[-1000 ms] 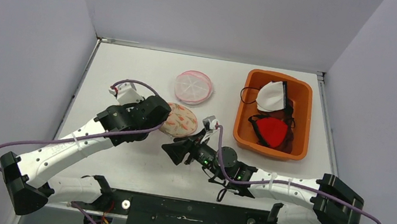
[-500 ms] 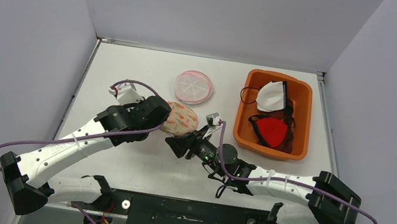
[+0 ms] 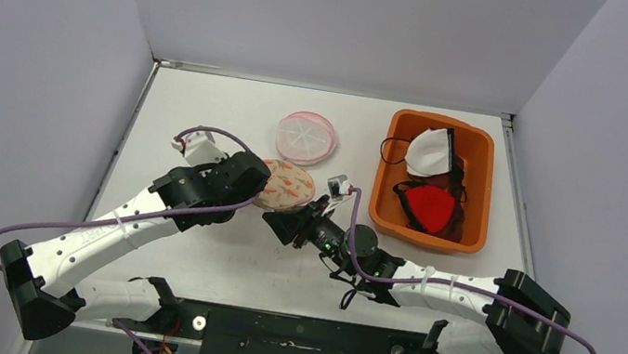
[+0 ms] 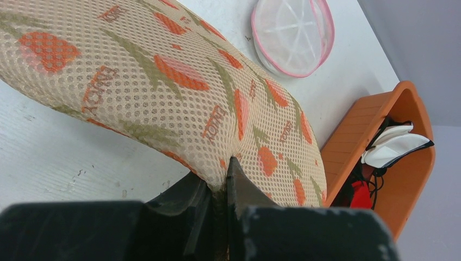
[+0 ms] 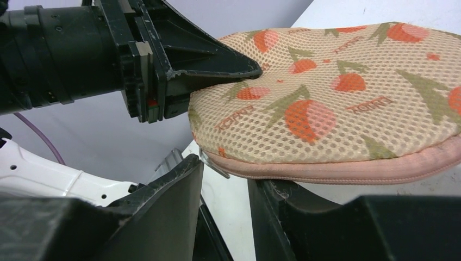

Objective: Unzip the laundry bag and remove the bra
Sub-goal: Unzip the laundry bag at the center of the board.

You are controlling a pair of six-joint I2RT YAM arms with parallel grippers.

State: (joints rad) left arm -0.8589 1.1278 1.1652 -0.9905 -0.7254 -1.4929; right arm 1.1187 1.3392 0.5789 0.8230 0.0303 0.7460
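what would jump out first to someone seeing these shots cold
The tulip-print mesh laundry bag at mid-table stands out first. The left gripper pinches its edge, and the right gripper brackets the zipper pull with its jaws apart. Next comes the orange bin on the right, holding a red garment and a white garment.

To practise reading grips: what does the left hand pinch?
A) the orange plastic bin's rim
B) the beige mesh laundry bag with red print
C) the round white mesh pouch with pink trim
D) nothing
B: the left hand is shut on a fold of the beige mesh laundry bag with red print.
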